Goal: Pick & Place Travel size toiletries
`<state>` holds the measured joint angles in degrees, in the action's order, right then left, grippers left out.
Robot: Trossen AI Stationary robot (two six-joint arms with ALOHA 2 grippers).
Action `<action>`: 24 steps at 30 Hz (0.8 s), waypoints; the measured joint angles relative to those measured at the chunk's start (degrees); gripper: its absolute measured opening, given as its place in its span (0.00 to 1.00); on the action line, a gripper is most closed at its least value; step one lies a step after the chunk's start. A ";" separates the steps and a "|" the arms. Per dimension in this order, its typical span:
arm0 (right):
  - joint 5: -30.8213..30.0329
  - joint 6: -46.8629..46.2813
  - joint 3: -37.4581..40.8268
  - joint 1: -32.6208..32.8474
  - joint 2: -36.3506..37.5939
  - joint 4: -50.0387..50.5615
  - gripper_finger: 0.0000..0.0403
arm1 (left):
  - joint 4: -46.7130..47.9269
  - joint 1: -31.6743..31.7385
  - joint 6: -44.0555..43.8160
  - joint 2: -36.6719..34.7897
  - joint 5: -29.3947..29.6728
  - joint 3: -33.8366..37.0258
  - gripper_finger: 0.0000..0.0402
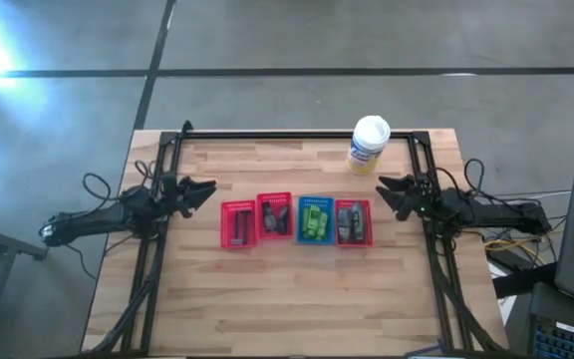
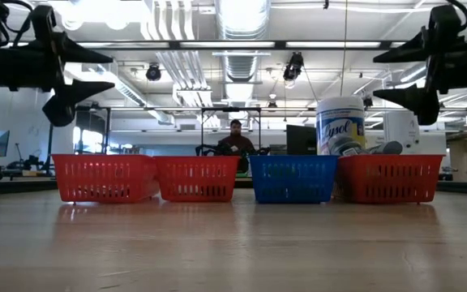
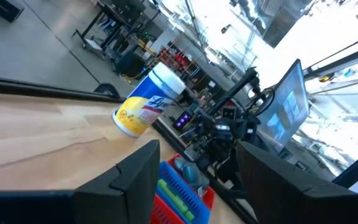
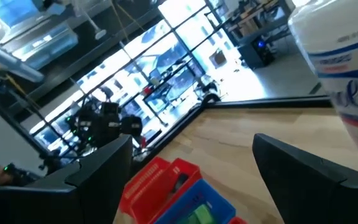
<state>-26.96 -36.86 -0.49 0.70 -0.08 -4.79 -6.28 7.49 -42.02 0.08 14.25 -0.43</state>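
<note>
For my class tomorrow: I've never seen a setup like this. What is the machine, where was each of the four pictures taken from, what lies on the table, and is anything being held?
It is a robot with two dark arms at a wooden table. One picture looks straight down, one looks level across the tabletop, and two come from cameras on the arms' wrists. The left gripper and right gripper hover at either side, fingers open, holding nothing. Between them stand four small mesh baskets in a row: three red baskets and one blue basket. The blue one holds green bottles; the red ones hold dark items. A white tub with a yellow label stands behind the row.
</note>
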 joint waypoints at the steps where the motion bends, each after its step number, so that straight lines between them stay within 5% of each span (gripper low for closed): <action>1: -0.06 0.00 -0.02 -0.37 -0.17 -0.12 0.81 | 0.24 0.00 0.00 0.00 -0.02 0.00 0.54; 21: -0.07 0.00 -0.02 -0.60 -0.81 -0.03 0.88 | 0.07 -2.08 0.29 -0.02 -0.07 0.08 0.54; 24: -0.06 0.00 -0.02 -0.60 -0.81 -0.03 0.86 | 2.84 -2.23 13.98 -0.02 -3.86 0.09 0.54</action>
<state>-27.02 -36.86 -0.51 0.10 -0.89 -4.82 -3.44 5.25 -28.04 0.05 10.39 -0.34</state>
